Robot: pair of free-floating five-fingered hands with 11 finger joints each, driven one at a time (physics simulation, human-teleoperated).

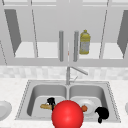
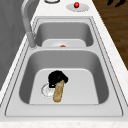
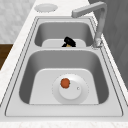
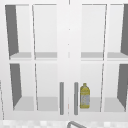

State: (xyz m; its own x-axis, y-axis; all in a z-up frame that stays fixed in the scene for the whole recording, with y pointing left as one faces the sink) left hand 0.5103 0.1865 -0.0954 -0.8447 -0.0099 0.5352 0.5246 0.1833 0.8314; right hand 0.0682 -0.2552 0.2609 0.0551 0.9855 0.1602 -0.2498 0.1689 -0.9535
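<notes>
Left robot hand (image 2: 57, 78) grips the baguette (image 2: 58, 91) in the left basin (image 2: 100, 75).

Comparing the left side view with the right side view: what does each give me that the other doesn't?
Left side view: the left hand curled round the top end of the baguette, beside the drain in the near basin, and a red ball on a plate on the far counter.

Right side view: the orange fruit resting on the basin plate.

Both: the sink and faucet.
</notes>
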